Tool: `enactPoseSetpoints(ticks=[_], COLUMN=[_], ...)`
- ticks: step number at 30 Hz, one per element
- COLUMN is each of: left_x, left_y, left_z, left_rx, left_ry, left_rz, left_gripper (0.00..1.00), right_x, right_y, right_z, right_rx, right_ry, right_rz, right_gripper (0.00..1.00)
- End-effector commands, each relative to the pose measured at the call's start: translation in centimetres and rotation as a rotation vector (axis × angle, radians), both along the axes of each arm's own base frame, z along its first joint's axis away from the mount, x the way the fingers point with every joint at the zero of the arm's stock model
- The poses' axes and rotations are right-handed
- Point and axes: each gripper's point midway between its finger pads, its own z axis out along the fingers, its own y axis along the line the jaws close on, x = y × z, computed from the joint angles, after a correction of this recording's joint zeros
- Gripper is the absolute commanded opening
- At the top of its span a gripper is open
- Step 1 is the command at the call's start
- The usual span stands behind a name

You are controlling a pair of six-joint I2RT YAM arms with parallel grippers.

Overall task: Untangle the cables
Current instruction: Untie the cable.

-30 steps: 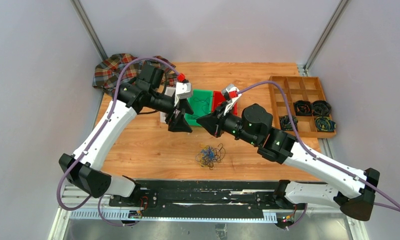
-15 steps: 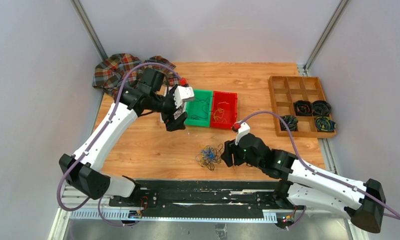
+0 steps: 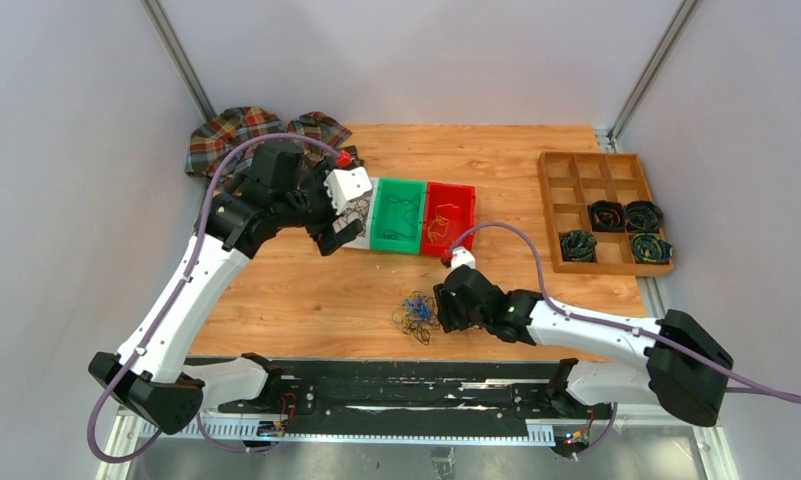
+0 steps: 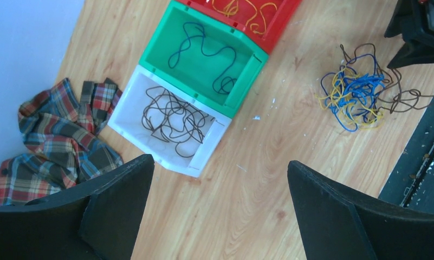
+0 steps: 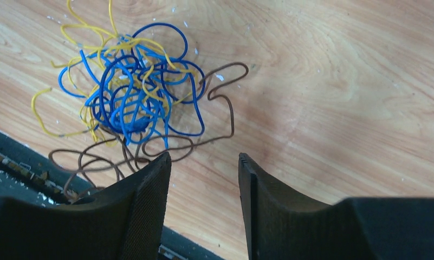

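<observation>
Right gripper [image 5: 203, 160] has dropped from the bins [image 3: 425, 215] to the cables [image 5: 133, 103] — jaws partly open, empty, just beside the clump on the table [image 5: 339, 81], likely lining up a brown strand. Left gripper [image 4: 220, 162] hangs wide open, empty, near the white bin [image 4: 208, 151] — clear of the work.

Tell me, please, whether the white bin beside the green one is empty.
Not empty: the white bin holds loose brown wire loops, seen from the left wrist.

Plaid cloth [image 3: 226, 135] far left, white bin [image 4: 212, 143], green bin [image 4: 251, 69], red bin [image 3: 454, 186] side by side, wooden compartment tray [image 3: 576, 170] right
</observation>
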Motion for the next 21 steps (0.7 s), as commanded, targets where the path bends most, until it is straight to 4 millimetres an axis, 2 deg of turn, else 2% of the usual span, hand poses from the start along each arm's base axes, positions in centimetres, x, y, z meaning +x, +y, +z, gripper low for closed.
enactPoseSetpoints(ticks=[1, 6, 11, 15, 18, 21], left_x=[-0.3, -0.8, -1.3, -1.1, -1.1, -1.8], left_y=[0.3, 0.3, 0.1, 0.2, 0.0, -0.7], left_z=[-0.7, -1.4, -1.6, -1.5, -1.2, -0.6], left_rx=[0.013, 0.025, 0.015, 0.013, -0.002, -0.051], left_ry=[-0.003, 0.009, 0.033, 0.036, 0.046, 0.090], left_rz=[0.009, -0.015, -0.033, -0.014, -0.006, -0.015], left_gripper=[0.98, 0.98, 0.98, 0.98, 0.98, 0.98], right_x=[2.7, 3.3, 2.9, 2.8, 2.9, 2.9], right_y=[1.4, 1.9, 1.6, 1.2, 0.2, -0.6], right_z=[1.2, 0.8, 0.2, 0.3, 1.2, 3.4], right_rx=[0.029, 0.020, 0.024, 0.029, 0.035, 0.069], right_ry=[-0.074, -0.079, -0.065, -0.067, -0.093, -0.145], right_rz=[-0.054, -0.053, -0.052, -0.056, -0.080, -0.069], right_gripper=[0.47, 0.40, 0.26, 0.02, 0.01, 0.01])
